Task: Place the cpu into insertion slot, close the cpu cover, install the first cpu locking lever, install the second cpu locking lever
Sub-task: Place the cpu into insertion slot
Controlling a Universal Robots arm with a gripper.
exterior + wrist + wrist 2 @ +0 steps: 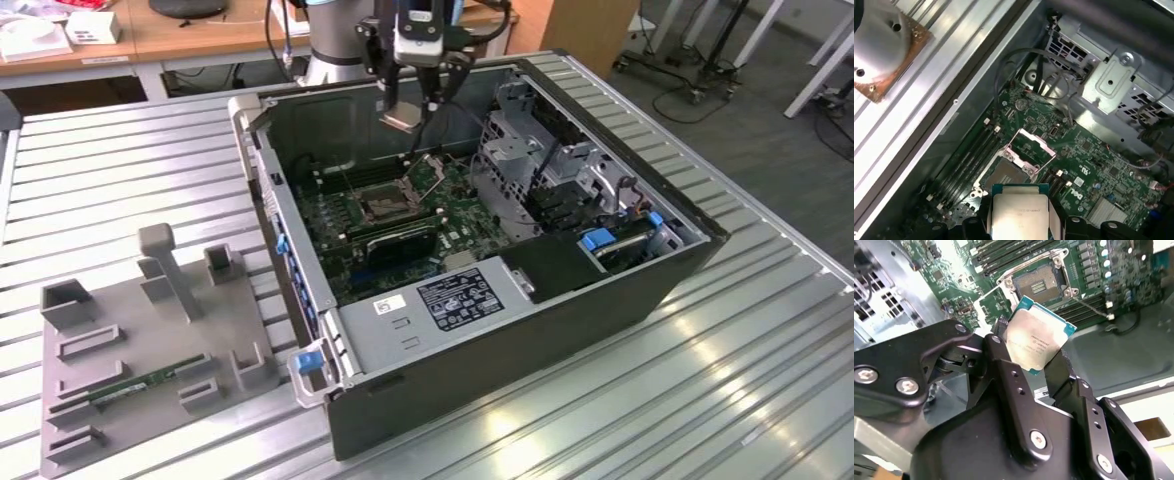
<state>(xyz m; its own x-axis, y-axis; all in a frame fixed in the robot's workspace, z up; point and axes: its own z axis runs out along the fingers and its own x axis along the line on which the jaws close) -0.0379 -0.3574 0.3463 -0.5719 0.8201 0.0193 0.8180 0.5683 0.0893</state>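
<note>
My gripper (404,112) hangs above the open computer case, shut on the cpu (400,118). In the second wrist view the cpu (1036,342), a silvery square on a green-edged base, is clamped by its edges between the black fingers (999,352) of the gripper (1031,359). Below it the insertion slot (1039,282) lies uncovered on the green board. The cpu cover (1031,147) stands swung up at the slot's right edge in the exterior view. In the exterior view the slot (380,205) is lower and nearer than the gripper.
The case walls (287,250) enclose the board. A silver drive cage (534,160) and cables stand on the exterior view's right of the slot, a black heatsink block (400,245) just in front. A grey fixture (134,330) lies on the slatted table at the left.
</note>
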